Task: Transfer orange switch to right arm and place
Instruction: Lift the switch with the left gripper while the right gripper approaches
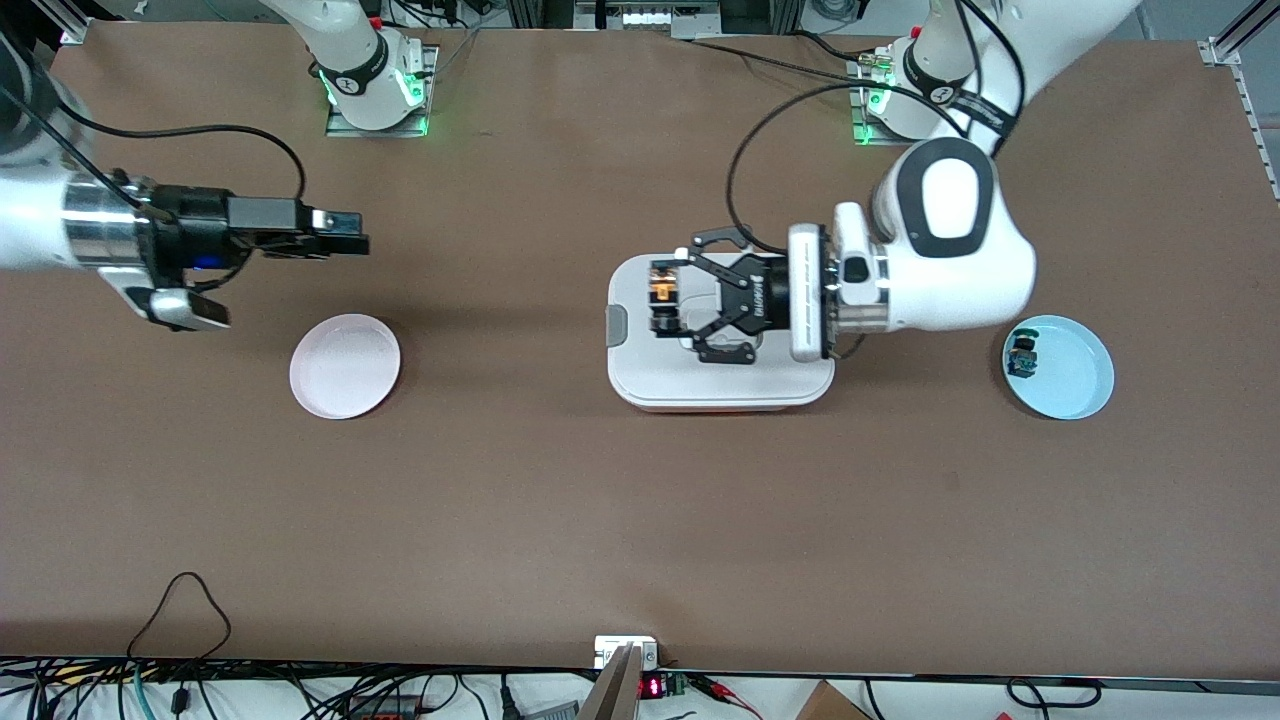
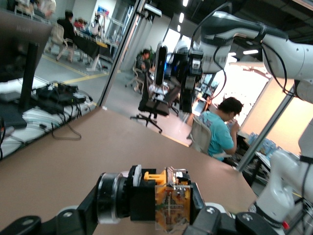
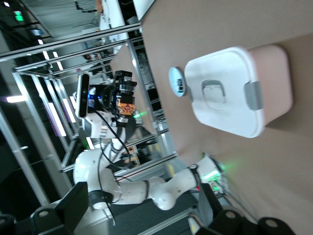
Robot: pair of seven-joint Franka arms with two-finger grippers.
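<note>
My left gripper [image 1: 664, 300] is shut on the orange switch [image 1: 664, 288] and holds it in the air over the white lidded box [image 1: 720, 385]. In the left wrist view the switch [image 2: 168, 203] lies crosswise between the fingers, with its round end to one side. My right gripper [image 1: 350, 240] is open and empty. It is level over bare table near the pink plate [image 1: 345, 365] and points toward the left gripper. Its wrist view shows its fingers [image 3: 78, 205] set wide apart, with the held switch [image 3: 124, 103] far off.
A light blue plate [image 1: 1075, 380] at the left arm's end of the table holds a small blue-and-green switch [image 1: 1022, 355]. The pink plate is empty. The white box [image 3: 230, 93] stands mid-table. Cables run along the table edge nearest the camera.
</note>
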